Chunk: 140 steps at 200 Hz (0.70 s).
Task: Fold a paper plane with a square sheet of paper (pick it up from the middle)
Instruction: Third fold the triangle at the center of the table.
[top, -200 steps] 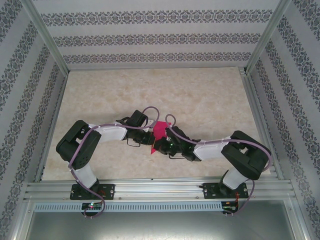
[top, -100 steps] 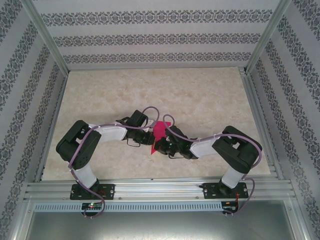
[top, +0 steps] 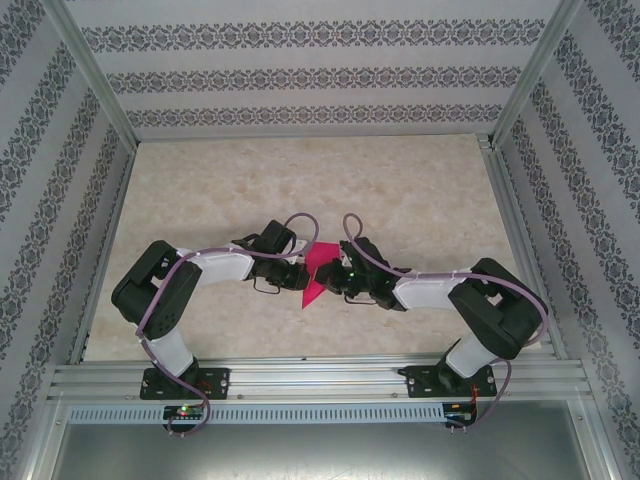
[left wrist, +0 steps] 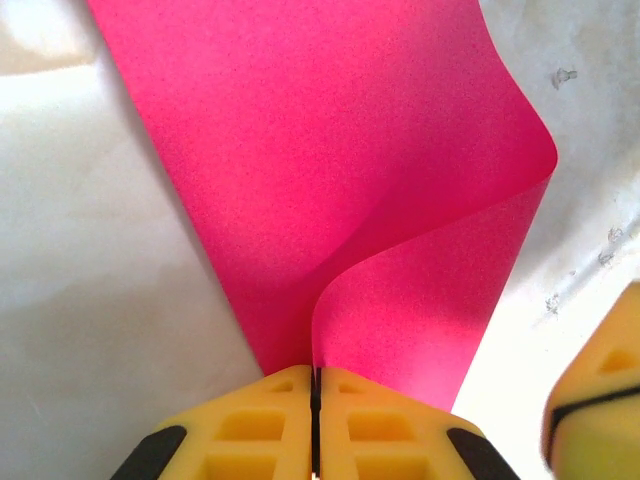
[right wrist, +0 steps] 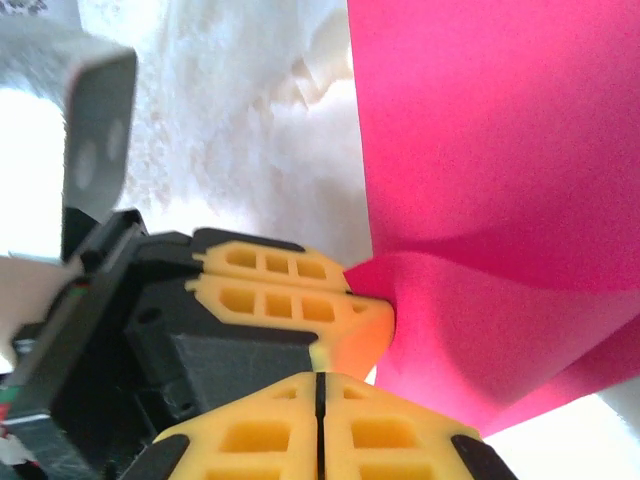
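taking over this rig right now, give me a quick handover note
Left gripper: shut on the pink sheet.
Right gripper: shut, just beside the sheet; no grip on it visible.
Sheet: over the middle of the table, between the two grippers, bent in a soft curl.
Done: sheet is in hand; no sharp crease visible.
Left: seemingly every fold of the plane.

Matt paper [left wrist: 330,150]; smooth marbled table [top: 400,190]

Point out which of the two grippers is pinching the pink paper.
The left gripper: the square sheet of paper curls into the seam of its shut jaws. The right gripper is shut too, with the sheet beside its jaws, not between them.
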Available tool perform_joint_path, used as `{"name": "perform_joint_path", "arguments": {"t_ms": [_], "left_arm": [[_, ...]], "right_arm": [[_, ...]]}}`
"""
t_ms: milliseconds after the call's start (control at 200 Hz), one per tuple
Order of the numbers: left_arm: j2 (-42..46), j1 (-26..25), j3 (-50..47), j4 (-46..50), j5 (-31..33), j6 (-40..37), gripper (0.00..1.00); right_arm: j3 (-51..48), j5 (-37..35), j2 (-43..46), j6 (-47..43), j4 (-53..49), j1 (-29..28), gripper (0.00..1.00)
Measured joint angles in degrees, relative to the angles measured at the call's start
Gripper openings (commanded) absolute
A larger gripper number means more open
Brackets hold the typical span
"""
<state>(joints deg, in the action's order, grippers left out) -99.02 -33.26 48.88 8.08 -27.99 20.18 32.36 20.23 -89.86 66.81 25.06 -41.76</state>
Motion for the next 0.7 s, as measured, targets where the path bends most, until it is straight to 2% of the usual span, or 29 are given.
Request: {"name": "perform_joint_path", "arguments": {"t_ms": [185, 699], "left_arm": [[0.0, 0.0, 0.0, 0.02, 0.0, 0.0, 0.1], [0.0, 0.0, 0.26, 0.85, 0.2, -0.22, 0.1]], "right_arm": [[0.11, 1.01, -0.66, -1.2, -0.9, 1.66, 0.07], [0.74, 1.77, -7.3, -3.02, -1.01, 1.81, 0.08]]}}
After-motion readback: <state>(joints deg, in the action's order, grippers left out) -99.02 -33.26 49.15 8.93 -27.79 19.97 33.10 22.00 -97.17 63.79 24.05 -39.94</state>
